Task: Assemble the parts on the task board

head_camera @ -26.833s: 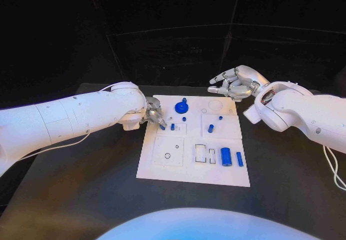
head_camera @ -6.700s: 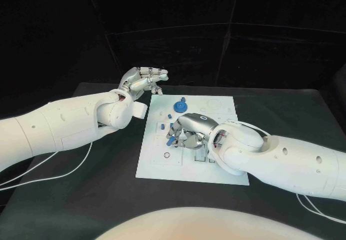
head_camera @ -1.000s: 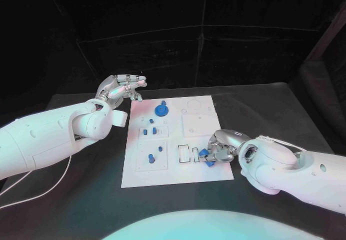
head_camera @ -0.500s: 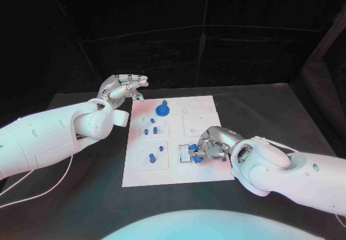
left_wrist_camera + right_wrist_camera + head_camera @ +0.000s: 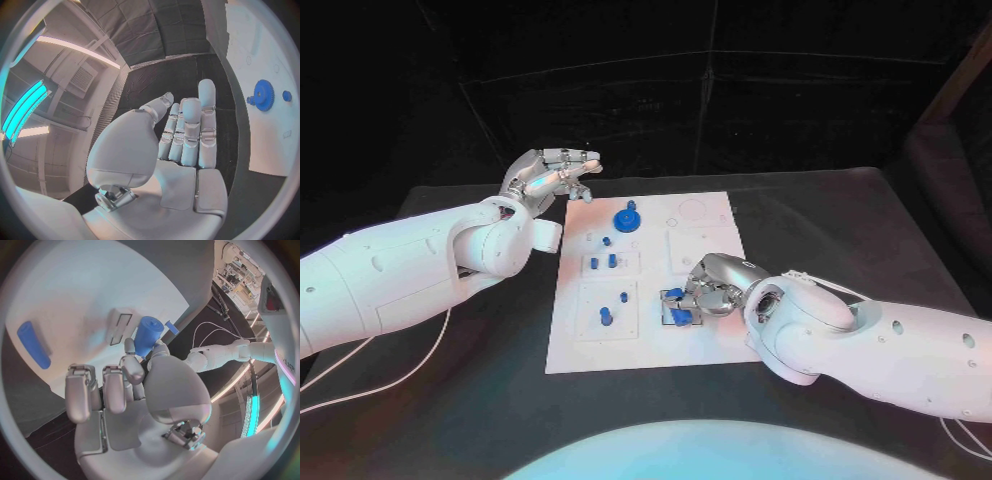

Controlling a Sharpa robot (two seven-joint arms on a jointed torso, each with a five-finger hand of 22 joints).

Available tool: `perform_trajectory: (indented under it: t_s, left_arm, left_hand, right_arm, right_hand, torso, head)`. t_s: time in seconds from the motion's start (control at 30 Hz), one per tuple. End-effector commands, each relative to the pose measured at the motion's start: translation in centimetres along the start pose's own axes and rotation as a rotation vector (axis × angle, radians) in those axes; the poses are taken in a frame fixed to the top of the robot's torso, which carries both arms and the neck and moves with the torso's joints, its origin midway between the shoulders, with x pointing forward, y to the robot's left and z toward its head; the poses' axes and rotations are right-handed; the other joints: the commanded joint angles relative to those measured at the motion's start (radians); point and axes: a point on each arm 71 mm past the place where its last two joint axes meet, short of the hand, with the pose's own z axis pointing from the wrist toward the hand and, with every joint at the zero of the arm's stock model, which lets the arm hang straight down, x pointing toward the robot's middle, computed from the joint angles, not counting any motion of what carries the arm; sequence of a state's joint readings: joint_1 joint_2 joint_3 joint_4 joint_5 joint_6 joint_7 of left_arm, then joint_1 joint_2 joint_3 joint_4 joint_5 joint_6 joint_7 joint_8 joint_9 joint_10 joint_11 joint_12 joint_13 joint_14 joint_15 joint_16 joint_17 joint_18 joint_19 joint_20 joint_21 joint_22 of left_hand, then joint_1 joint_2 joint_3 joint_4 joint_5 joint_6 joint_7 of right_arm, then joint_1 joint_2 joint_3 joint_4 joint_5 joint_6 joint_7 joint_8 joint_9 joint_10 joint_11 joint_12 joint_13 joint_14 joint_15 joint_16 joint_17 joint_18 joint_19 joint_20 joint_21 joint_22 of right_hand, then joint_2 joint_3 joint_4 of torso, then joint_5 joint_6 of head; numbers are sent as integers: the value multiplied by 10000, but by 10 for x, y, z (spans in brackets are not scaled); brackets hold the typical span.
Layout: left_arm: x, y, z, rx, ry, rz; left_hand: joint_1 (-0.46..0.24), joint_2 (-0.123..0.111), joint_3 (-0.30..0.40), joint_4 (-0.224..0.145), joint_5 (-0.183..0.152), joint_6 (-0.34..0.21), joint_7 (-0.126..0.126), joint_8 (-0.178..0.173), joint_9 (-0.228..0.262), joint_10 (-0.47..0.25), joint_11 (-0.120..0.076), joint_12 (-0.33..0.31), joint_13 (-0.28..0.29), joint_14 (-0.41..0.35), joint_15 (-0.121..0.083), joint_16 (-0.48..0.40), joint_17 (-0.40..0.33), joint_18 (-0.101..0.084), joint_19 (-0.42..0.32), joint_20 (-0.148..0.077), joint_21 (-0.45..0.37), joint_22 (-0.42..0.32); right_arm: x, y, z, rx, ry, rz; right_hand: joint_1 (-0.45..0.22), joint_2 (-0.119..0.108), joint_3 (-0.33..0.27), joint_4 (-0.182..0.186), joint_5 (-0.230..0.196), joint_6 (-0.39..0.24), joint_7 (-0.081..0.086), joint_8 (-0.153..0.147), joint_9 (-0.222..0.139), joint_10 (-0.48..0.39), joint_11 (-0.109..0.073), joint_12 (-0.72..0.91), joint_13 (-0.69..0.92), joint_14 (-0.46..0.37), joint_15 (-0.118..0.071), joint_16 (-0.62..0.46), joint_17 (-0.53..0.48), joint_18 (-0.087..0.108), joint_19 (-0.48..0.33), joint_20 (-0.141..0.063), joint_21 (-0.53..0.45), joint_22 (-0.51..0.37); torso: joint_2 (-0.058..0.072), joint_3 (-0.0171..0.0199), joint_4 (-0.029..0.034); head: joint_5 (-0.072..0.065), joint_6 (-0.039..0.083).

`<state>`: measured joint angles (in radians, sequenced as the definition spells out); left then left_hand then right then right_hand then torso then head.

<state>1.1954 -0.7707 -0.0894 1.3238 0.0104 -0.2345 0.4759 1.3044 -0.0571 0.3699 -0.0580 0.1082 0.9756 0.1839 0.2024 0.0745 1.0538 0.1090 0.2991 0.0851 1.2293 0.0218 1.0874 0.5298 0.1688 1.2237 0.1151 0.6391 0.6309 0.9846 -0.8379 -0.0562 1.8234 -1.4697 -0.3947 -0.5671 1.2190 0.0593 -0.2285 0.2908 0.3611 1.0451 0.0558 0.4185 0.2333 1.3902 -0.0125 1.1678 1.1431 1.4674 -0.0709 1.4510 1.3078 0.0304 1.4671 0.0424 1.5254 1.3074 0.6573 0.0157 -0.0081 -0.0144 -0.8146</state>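
Observation:
The white task board (image 5: 643, 340) lies mid-table. My right hand (image 5: 708, 292) is low over the board's near half and pinches a blue cylinder (image 5: 679, 306), (image 5: 147, 335) between thumb and a finger, right at the rectangular slots (image 5: 122, 322). Another blue piece (image 5: 606, 316), (image 5: 32, 345) sits on the board just left of it. A blue gear (image 5: 627, 218), (image 5: 264, 95) stands at the board's far end, with small blue pegs (image 5: 602, 262) nearer. My left hand (image 5: 553, 176), (image 5: 184, 135) is raised beyond the board's far left corner, fingers straight, holding nothing.
The black table (image 5: 877, 230) surrounds the board, with bare room to the right and at the near left. My right forearm (image 5: 877, 340) lies across the table's near right, beside the board's right edge.
My right hand has carried the blue cylinder leftward across the board's near part, from its right side to the rectangular slots. The left hand has risen away from the board's left part.

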Motion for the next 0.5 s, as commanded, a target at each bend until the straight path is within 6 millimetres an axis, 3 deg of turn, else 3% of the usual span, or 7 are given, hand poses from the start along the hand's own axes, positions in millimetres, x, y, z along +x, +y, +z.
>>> perform_trajectory:
  t_s: [0.03,0.13,0.2,0.33,0.37,0.4,0.5]
  left_arm:
    - [2,-1,1,47,128,-92]
    - [2,-1,1,41,127,-92]
    - [2,-1,1,37,126,-91]
    - [3,-1,1,36,144,-99]
    - [3,-1,1,36,148,-101]
    - [3,-1,1,36,150,-102]
    - [3,-1,1,36,146,-100]
  left_hand:
    - [-31,100,-77,-3,-11,-65,-1,50,15,-42,2,51,16,-69,1,-10,-9,138,-51,45,-55,-9]
    - [-31,100,-77,-3,-11,-65,-1,50,15,-42,2,51,16,-69,1,-10,-9,138,-51,45,-55,-9]
    - [-31,100,-77,-3,-11,-65,-1,50,15,-42,2,51,16,-69,1,-10,-9,138,-51,45,-55,-9]
    - [-31,100,-77,-3,-11,-65,-1,50,15,-42,2,51,16,-69,1,-10,-9,138,-51,45,-55,-9]
    - [-31,100,-77,-3,-11,-65,-1,50,15,-42,2,51,16,-69,1,-10,-9,138,-51,45,-55,-9]
    - [-31,100,-77,-3,-11,-65,-1,50,15,-42,2,51,16,-69,1,-10,-9,138,-51,45,-55,-9]
    - [-31,100,-77,-3,-11,-65,-1,50,15,-42,2,51,16,-69,1,-10,-9,138,-51,45,-55,-9]
  right_arm:
    - [2,-2,3,383,294,-294]
    - [3,-2,4,442,383,-391]
    - [4,0,5,450,395,-446]
    - [3,2,6,474,225,-492]
    - [3,2,6,487,169,-488]
    - [3,2,7,498,112,-488]
    - [2,2,6,505,-20,-539]
  right_hand:
    - [-144,35,-107,1,-172,63,14,60,36,29,-40,-93,13,597,-73,-27,242,-96,468,-53,-13,1887]
    - [-210,63,-194,-1,-374,64,8,76,77,19,-44,-161,3,591,-77,-46,215,-91,454,-58,-24,1872]
    - [-320,80,-319,-2,-756,65,4,97,124,18,-47,-220,9,588,-80,-59,204,-87,441,-62,-37,1856]
    - [-992,90,-752,-4,-2545,63,-6,159,236,5,-51,-371,2,575,-86,-107,150,-77,413,-72,-64,1824]
    - [-1129,84,-819,5,-2829,46,-1,164,256,1,-47,-401,3,572,-85,-118,137,-74,405,-69,-72,1813]
    - [-1326,45,-899,13,-3033,19,5,164,274,-12,-40,-449,-10,567,-80,-136,113,-71,397,-67,-80,1803]
    - [-1699,-54,-999,22,-3102,-21,14,167,312,-25,-34,-518,-11,562,-75,-159,87,-68,388,-63,-90,1793]
  torso:
    - [0,8,0]
    - [3,8,-16]
    - [11,9,-17]
    - [-3,13,-20]
    - [-3,13,-20]
    - [-2,13,-15]
    - [-5,13,-19]
  head:
    - [13,-16]
    - [42,-18]
    - [46,-14]
    - [46,-9]
    - [46,-9]
    - [46,-4]
    - [49,0]
